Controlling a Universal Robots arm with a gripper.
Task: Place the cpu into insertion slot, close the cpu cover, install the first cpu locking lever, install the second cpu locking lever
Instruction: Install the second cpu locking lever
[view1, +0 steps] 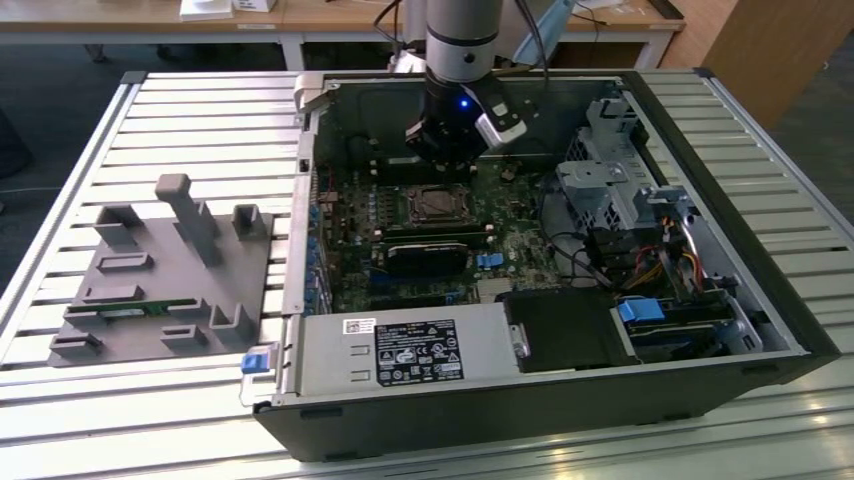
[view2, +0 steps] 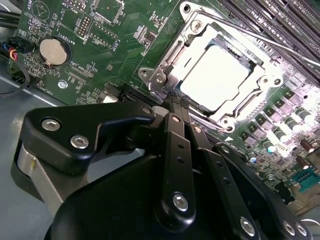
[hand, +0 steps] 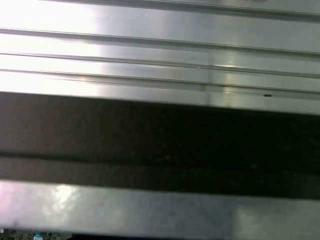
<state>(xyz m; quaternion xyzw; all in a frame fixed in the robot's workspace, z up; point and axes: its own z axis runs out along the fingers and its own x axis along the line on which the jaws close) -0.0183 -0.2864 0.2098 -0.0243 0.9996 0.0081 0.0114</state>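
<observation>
We see the black robot gripper (view1: 447, 165) lowered into the open dark-grey computer case (view1: 747, 300), which lies on its side on the slatted aluminium bench (view1: 80, 180). The gripper hangs over the far part of the green motherboard (view1: 534, 250), just beyond the square insertion slot (view1: 435, 204) with its dark frame, toward the far wall of the case.

In the second wrist view the gripper (view2: 176, 102) has its two slim black fingers (view2: 175, 145) brought together, with nothing between them, their tips touching or almost touching the near edge of the socket by a small metal hinge bracket (view2: 159, 79). The flat square cpu with its dull silver-grey metal top (view2: 216, 78) sits in the insertion slot (view2: 172, 52). The thin grey metal cpu cover with a square window (view2: 252, 75) lies down flat around the chip. A thin steel locking lever (view2: 260, 37) runs along the far side of the socket; we cannot tell whether it is latched.

A round silver coin battery (view2: 53, 51) sits on the motherboard (view2: 125, 30) well apart from the socket.

On the bench, toward the exterior view's left, a grey plastic fixture tray with upright posts (view1: 167, 275) stands just beside the case
</observation>
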